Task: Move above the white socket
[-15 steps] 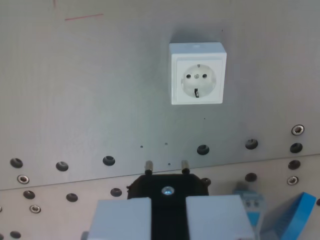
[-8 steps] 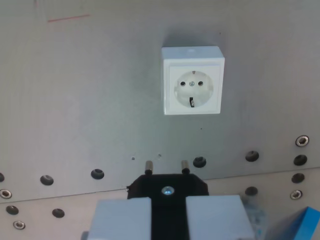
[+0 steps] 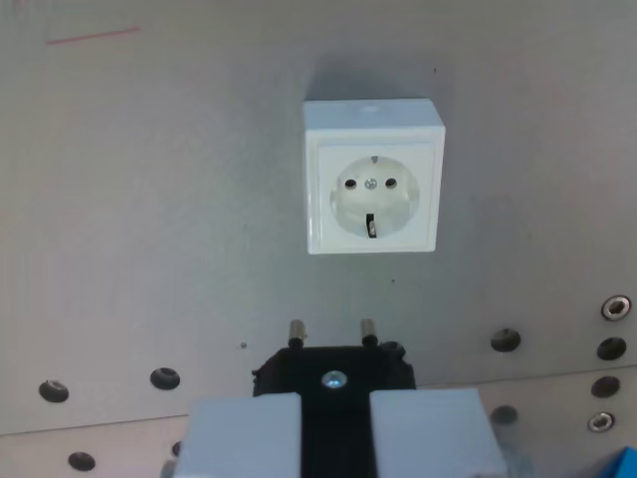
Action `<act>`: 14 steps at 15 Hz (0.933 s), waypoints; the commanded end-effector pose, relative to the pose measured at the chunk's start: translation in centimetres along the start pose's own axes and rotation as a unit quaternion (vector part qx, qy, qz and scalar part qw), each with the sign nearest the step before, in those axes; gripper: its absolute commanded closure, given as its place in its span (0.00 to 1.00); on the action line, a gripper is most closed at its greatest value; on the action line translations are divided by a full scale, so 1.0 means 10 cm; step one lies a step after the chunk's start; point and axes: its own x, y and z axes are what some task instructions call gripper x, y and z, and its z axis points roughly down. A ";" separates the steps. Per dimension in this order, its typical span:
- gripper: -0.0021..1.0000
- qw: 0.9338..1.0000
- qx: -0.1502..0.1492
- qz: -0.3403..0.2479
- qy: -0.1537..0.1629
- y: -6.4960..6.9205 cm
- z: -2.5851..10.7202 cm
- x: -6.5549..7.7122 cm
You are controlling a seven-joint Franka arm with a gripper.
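A square white plastic wall socket (image 3: pixel 373 177) with a round recessed face, two pin holes and a small centre screw sits on a grey metal plate (image 3: pixel 149 199), a little toward the wrist view's right of centre and in the upper half of the frame. Below the socket, at the bottom edge, the gripper (image 3: pixel 334 430) clamps its two pale grey fingers (image 3: pixel 244 436) on a black plastic plug (image 3: pixel 333 370), whose two metal pins (image 3: pixel 296 330) point up toward the socket but stay well apart from it. Dark round holes (image 3: pixel 165 377) run across the plate below the socket, beside the plug. A thin red line (image 3: pixel 93 36) marks the plate far up and to the left of the socket.
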 end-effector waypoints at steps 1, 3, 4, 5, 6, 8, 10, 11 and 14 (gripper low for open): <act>1.00 0.998 -0.009 -0.012 0.054 0.08 0.17 -0.05; 1.00 0.998 -0.011 -0.013 0.054 0.11 0.27 -0.07; 1.00 0.998 -0.011 -0.014 0.054 0.12 0.32 -0.07; 1.00 0.998 -0.011 -0.015 0.055 0.13 0.37 -0.08; 1.00 0.998 -0.012 -0.014 0.055 0.14 0.42 -0.09; 1.00 0.998 -0.013 -0.014 0.055 0.16 0.52 -0.11; 1.00 0.998 -0.014 -0.014 0.056 0.17 0.62 -0.12; 1.00 0.998 -0.014 -0.015 0.056 0.18 0.68 -0.13; 1.00 0.998 -0.014 -0.016 0.056 0.20 0.83 -0.14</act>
